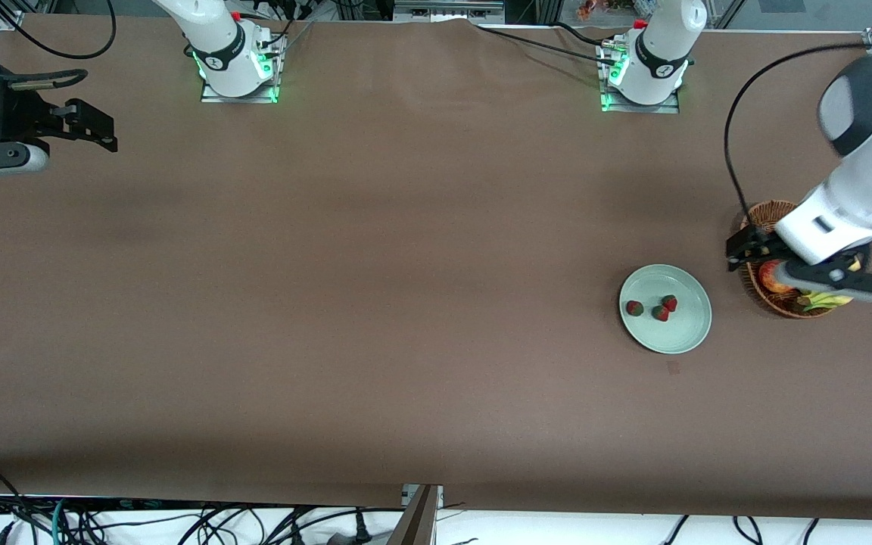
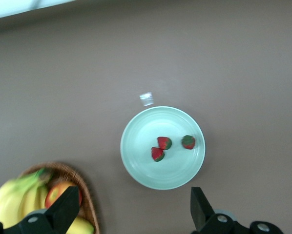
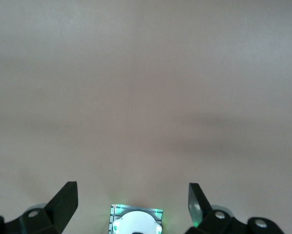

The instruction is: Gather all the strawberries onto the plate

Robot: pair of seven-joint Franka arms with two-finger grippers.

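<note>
I see my left gripper (image 1: 739, 251) up in the air over the wicker basket (image 1: 765, 214), fingers (image 2: 63, 210) spread wide and holding nothing, touching nothing. In the left wrist view the two black fingers frame bare table, with the basket's bananas (image 2: 11, 204) and apple (image 2: 58, 194) by one finger.

Landmark is the plate (image 1: 689, 337). All three strawberries (image 1: 661, 312) sit on it: two nearly touching each other around the plate's middle, the third (image 1: 634, 307) apart from them, closer to the rim on the side toward the right arm's end of the table. The basket is just beside the plate, toward the left arm's end. I see no berry loose on the table around the plate.

My right gripper (image 1: 99, 129) waits well away from the plate at the right arm's end of the table, fingers (image 3: 63, 202) spread, empty.

My read: the collecting looks done. Risks from here:
- A low swing of the left arm across the plate could clip the rim and roll berries off, the lone one first.
- Dropping straight down would hit the basket fruit or tip the basket.
- Grabbing the apple by mistake, since it is red too.
</note>
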